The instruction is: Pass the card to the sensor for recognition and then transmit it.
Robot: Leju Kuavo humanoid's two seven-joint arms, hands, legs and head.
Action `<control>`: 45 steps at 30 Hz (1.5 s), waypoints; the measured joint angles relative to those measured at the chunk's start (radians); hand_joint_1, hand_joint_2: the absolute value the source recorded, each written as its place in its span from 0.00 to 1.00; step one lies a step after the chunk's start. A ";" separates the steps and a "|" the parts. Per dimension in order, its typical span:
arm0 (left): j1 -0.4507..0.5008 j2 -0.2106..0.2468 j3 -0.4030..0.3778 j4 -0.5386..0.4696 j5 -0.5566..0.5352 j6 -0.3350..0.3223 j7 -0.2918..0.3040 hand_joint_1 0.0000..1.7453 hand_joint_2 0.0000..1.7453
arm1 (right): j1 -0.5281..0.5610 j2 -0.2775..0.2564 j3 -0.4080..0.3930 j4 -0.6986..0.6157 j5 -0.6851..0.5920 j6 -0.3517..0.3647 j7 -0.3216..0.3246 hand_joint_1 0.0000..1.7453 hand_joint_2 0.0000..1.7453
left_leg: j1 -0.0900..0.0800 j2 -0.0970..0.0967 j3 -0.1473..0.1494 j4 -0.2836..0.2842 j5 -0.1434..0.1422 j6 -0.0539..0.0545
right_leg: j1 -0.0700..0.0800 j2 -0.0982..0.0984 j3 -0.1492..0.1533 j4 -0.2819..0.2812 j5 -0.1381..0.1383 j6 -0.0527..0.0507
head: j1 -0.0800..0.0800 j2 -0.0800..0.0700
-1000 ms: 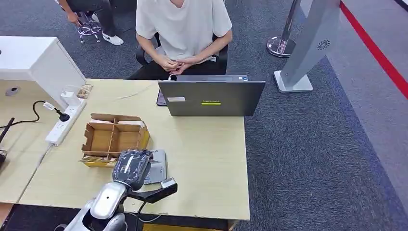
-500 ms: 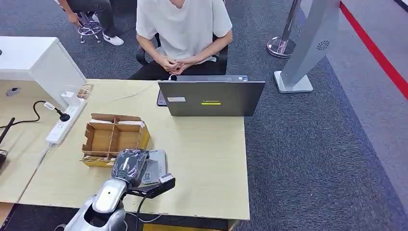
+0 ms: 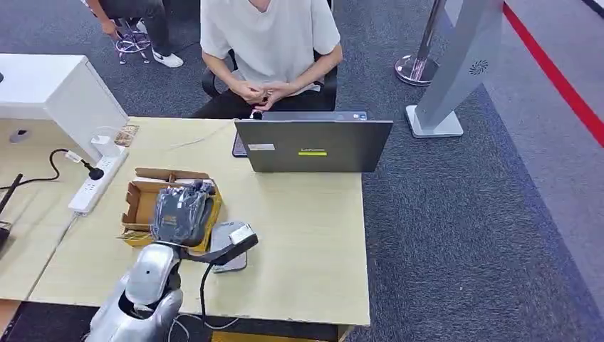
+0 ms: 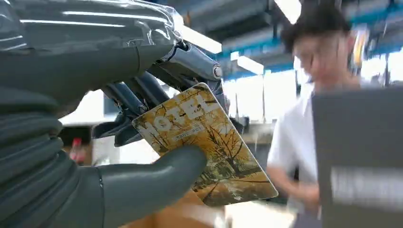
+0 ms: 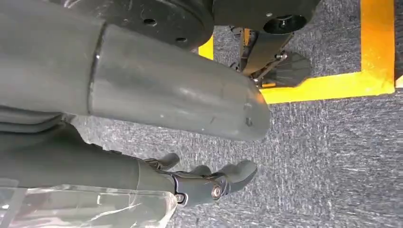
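Fingers (image 4: 128, 97) and thumb of the left hand (image 3: 181, 214) pinch the yellow hotel card (image 4: 204, 145), raised above the cardboard box (image 3: 142, 206). Grey sensor (image 3: 226, 242) lies just right, on the surface (image 3: 306, 235). Right hand (image 5: 199, 183) hangs open over carpet.

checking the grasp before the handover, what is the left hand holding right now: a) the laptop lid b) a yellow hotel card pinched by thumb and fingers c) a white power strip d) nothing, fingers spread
b: the left wrist view shows the left hand pinching a yellow hotel card printed "HOTEL" between the thumb and the darker fingers.
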 joint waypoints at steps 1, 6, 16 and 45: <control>-0.015 0.002 0.003 -0.010 -0.013 0.012 0.000 1.00 1.00 | 0.000 0.000 0.002 0.000 0.003 0.000 -0.001 0.00 0.00 | 0.000 0.000 0.000 0.000 0.000 0.000 | 0.000 0.000 0.000 0.000 0.000 0.000 | 0.000 0.000; -0.110 0.013 0.047 -0.024 -0.038 0.052 -0.001 1.00 1.00 | 0.000 0.000 0.009 0.001 0.019 0.000 -0.001 0.00 0.00 | 0.000 0.000 0.000 0.000 0.001 -0.001 | 0.000 0.000 0.000 0.001 0.001 -0.001 | 0.000 0.000; -0.274 0.067 0.065 0.053 -0.047 -0.029 0.106 1.00 1.00 | -0.001 0.000 0.027 0.002 0.031 0.002 0.003 0.00 0.00 | 0.001 -0.001 -0.001 0.000 0.002 -0.002 | 0.001 -0.001 -0.001 0.001 0.001 -0.002 | 0.000 0.000; -0.286 0.002 0.058 0.019 -0.010 -0.128 0.023 0.00 1.00 | -0.002 0.000 0.023 0.002 -0.011 0.016 0.012 0.00 0.00 | 0.000 0.000 -0.001 0.000 0.002 -0.002 | 0.000 0.001 -0.002 0.001 0.001 -0.002 | 0.000 0.000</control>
